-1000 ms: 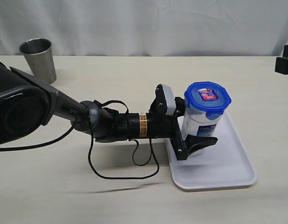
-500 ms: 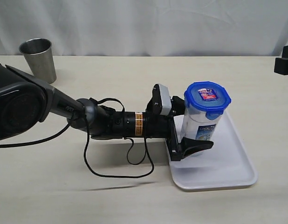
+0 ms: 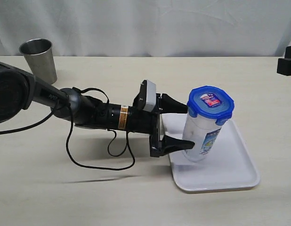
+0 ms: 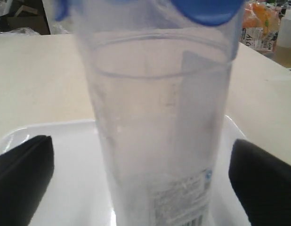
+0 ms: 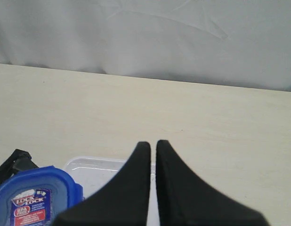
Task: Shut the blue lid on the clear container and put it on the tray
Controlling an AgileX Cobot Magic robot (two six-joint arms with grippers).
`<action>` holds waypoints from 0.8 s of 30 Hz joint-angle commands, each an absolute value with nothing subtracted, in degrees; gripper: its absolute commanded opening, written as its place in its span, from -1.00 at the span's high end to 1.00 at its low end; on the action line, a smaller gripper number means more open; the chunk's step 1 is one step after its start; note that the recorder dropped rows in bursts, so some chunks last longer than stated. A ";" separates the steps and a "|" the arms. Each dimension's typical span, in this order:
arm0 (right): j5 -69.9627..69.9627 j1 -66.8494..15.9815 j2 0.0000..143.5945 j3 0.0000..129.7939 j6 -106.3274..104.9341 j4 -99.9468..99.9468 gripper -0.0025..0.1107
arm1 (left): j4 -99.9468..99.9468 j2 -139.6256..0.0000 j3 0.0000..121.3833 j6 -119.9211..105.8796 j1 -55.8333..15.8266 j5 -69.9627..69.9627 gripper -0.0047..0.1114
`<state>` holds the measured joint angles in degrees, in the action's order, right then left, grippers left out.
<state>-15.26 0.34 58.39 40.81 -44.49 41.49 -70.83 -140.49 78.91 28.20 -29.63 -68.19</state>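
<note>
The tall clear container with its blue lid on stands on the white tray, just beside the wide-open, empty left pincer, and the right pincer is shut.

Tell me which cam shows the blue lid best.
Exterior view: the whole blue lid sits on the clear container, sticker visible. Left wrist catches only blurred blue edges, cut off by the frame; right wrist shows part of it, cropped, sticker readable.

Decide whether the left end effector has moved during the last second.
Yes. The left end effector has pulled back leftward relative to the tray; its open jaws now reach only just past the near side of the clear container.
</note>
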 commanded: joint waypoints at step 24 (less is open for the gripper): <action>-15.33 0.48 58.47 41.32 -45.16 41.77 0.88 | -78.42 -136.61 79.04 49.68 -15.41 -69.96 -0.52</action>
<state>-15.26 0.34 58.39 40.81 -44.49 41.49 -77.85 -138.81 78.91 49.24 -15.39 -69.32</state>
